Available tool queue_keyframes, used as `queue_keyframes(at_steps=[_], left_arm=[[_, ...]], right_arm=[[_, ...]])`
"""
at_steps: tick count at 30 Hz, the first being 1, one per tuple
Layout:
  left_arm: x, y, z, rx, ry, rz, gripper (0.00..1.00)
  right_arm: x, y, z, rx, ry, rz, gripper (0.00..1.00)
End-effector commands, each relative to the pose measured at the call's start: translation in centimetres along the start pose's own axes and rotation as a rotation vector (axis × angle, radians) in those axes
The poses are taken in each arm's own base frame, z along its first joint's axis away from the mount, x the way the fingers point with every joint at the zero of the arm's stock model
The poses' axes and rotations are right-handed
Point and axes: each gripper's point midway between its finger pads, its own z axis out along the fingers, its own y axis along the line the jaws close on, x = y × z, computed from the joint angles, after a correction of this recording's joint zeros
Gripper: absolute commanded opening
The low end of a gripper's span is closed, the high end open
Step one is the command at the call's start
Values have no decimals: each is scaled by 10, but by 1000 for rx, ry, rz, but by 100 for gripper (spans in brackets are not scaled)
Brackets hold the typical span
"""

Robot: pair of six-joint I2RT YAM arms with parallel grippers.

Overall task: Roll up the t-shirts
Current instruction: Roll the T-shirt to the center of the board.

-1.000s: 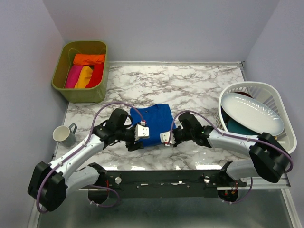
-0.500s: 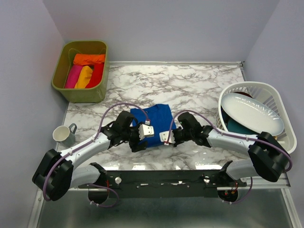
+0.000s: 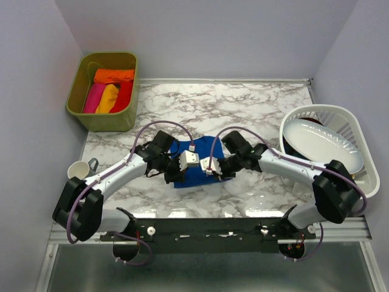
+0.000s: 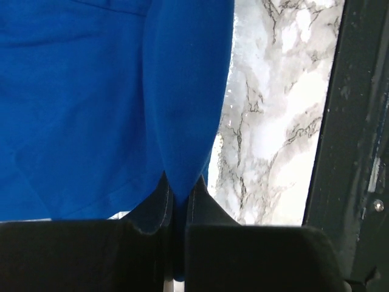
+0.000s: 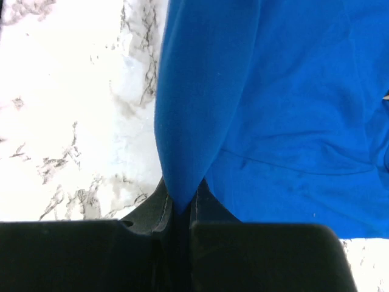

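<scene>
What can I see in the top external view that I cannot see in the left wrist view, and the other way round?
Only the top external view shows the olive bin with rolled shirts, the mug, the white basket with a plate, and the right tool. Only the left wrist view shows, close up, the left tool shut on a fold of fabric. Both show the blue t-shirt and the marble table.
</scene>
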Motion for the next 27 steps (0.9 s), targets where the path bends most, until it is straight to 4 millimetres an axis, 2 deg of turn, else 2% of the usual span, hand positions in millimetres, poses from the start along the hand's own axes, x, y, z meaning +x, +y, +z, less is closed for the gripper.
queue_keyframes(at_steps=[1,4,5,11,15,19,20,27], left_arm=[[18,-18,-14,113,81,-88,0],[25,-19,-17,122,97,-106,0],[27,-19,-17,127,102,-105,0],[37,-28,-19,238,174,-140,0],[44,-28,-17,263,195,-161,0],[59,-29,-14,295,235,-198,0],[62,-27,-13,295,240,-206,0],[73,-16,-13,315,234,-293,0]], right_arm=[[0,42,-11,-260,-2,106,10],[4,52,-13,-347,5,151,9],[6,61,-17,-397,19,173,9],[8,71,-17,-567,26,295,9],[10,71,-14,-626,38,340,10],[12,67,-8,-706,49,422,11],[13,70,-9,-736,59,445,11],[26,58,6,-791,121,501,11]])
